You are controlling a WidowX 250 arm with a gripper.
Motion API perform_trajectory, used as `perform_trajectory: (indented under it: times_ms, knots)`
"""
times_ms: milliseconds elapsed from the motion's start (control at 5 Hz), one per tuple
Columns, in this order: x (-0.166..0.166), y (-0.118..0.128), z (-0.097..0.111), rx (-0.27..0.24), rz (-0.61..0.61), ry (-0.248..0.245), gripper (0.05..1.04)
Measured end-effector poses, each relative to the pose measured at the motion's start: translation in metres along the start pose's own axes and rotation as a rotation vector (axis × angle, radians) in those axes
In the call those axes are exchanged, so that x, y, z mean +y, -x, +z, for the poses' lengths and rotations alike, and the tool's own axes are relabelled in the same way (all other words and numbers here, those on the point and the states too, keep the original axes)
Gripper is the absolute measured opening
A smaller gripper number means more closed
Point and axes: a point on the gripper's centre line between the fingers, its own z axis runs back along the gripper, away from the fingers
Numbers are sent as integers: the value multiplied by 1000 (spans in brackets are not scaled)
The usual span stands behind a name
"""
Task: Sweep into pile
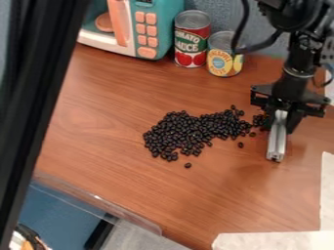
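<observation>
The black gripper hangs over the right side of the wooden table, shut on a silver metal bar that points down toward the front. Black beans lie on the table left of the bar, thickest at the left and thinning toward the gripper. Several beans sit right beside the gripper, partly behind it. A few strays lie apart, one in front of the heap and one between the heap and the bar.
A teal toy microwave stands at the back left. Beside it are a tomato sauce can and a yellow-labelled can. White paper covers the front right edge; a clear plastic edge runs along the front left.
</observation>
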Motion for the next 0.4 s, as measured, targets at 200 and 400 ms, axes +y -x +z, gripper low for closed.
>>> perform_trajectory:
  times_ms: [200,400]
  knots:
    - [7,-4,-3,9,44,5,368]
    - [20,-5,-6,20,80,-7,368]
